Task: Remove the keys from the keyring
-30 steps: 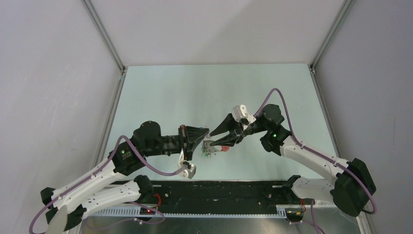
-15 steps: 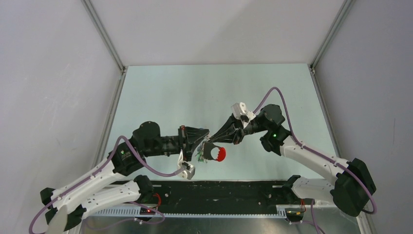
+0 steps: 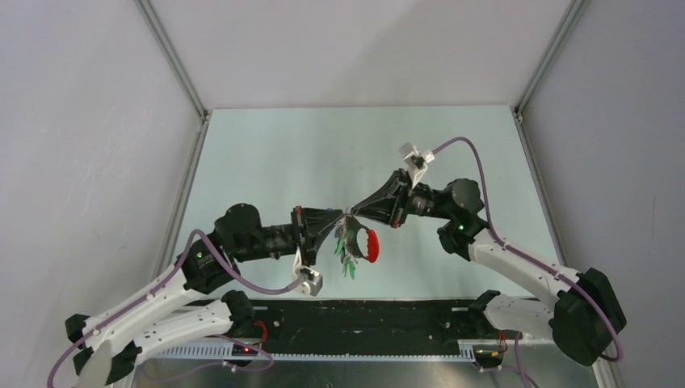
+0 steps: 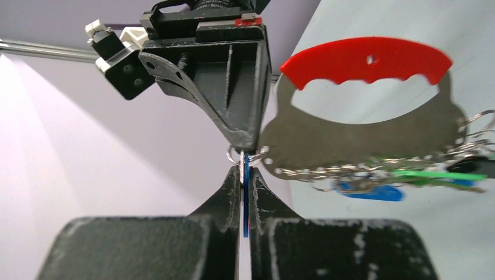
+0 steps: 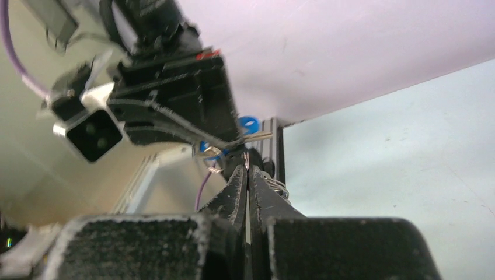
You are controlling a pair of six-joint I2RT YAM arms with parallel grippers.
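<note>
Straight ahead of my left gripper [image 4: 244, 182], clamped on a blue-tagged key [image 4: 246, 204], sits the right gripper [image 5: 247, 174], shut on the keyring [image 4: 362, 137]; I'd pull apart along that line.

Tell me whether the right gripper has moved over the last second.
Yes. In the top view the right gripper has shifted away from the black strip at the near edge and closed.

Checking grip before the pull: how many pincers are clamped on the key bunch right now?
2. Left pincer is shut on a blue-tagged key; right pincer, tip to tip opposite it, is shut on the keyring.
</note>
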